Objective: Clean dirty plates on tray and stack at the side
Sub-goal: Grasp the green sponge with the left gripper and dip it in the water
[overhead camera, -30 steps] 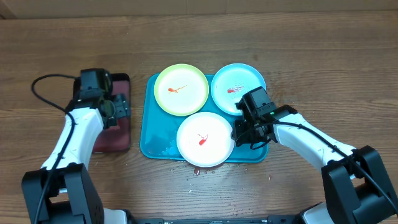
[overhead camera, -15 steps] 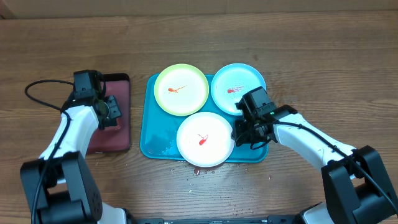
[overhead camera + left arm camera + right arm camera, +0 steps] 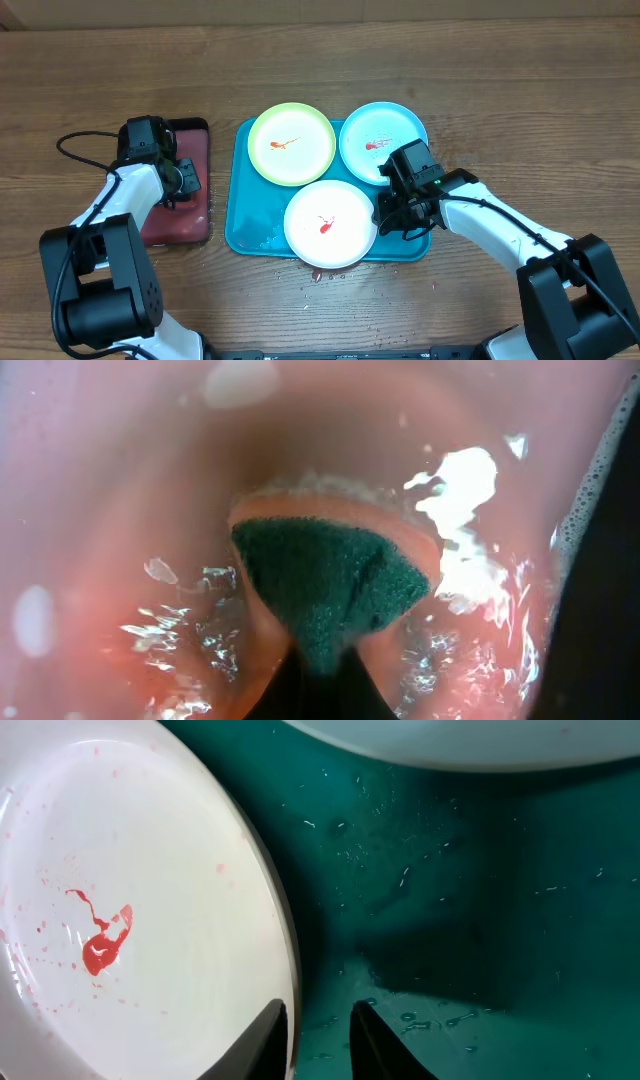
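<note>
While the left claw [image 3: 183, 178] is sitting down in the small reddish tray [image 3: 190, 228] on the left of the counter [image 3: 500, 80], it's clamping tight on the sponge [image 3: 330, 575]. Green scourer face is pointing at the wrist camera, orange foam is showing behind, soapy water [image 3: 190, 640] is pooling around it. So I'm reading the step in hand as loading the sponge; nothing is getting scrubbed yet

All three plates are lying flat in the turquoise tray [image 3: 245, 225]: lime-green plate [image 3: 305, 160] far-left, cyan plate [image 3: 395, 125] far-right, white plate [image 3: 345, 238] near-middle with its near edge reaching over the tray's front rim. Each is carrying a red sauce smear [image 3: 100, 945]. Nothing is sitting stacked at the side

Right claw [image 3: 318, 1035] is parked at the white plate's right edge, fingers standing slightly apart, one over the plate's rim and one over the tray floor. Can't tell whether they're biting on the rim or just hovering

Next move, as I'm judging it: left arm needs to be lifting the sponge clear of the reddish tray's rim, crossing over the turquoise tray's left wall, and coming down scourer-face flat on a smear, probably the white plate's. Right claw should be holding that rim firmly, since the tray floor is looking wet and the plate will likely be sliding under the wiping load
</note>
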You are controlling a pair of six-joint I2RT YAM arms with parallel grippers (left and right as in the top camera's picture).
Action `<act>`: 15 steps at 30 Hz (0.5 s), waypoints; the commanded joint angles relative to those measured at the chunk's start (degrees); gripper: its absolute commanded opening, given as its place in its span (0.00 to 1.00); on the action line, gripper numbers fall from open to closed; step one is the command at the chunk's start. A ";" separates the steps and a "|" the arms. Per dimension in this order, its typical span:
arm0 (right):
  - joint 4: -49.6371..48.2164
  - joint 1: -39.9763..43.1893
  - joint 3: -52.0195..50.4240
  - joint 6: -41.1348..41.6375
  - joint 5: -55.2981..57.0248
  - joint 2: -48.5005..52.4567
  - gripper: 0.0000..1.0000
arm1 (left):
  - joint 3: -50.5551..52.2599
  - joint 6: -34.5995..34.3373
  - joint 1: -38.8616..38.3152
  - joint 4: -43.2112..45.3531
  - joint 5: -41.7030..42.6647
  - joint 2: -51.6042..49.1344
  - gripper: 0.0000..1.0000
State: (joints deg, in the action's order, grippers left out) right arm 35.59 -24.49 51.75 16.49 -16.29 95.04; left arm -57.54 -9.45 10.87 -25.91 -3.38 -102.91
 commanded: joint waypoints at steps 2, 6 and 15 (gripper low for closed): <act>-0.15 -0.31 0.72 0.02 -0.28 0.35 0.22 | 0.02 2.05 -1.36 -0.44 4.94 -2.27 0.04; -0.11 -0.31 0.72 0.04 -0.28 0.35 0.22 | -0.02 5.51 -3.23 -0.44 6.64 -2.27 0.04; -0.13 -0.31 0.72 0.02 -0.28 0.35 0.22 | -0.07 6.08 -5.77 -0.68 7.98 -2.27 0.04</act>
State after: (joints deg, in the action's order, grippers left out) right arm 35.64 -24.47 51.75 16.49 -16.29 95.04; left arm -57.58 -5.19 5.98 -25.87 0.12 -102.94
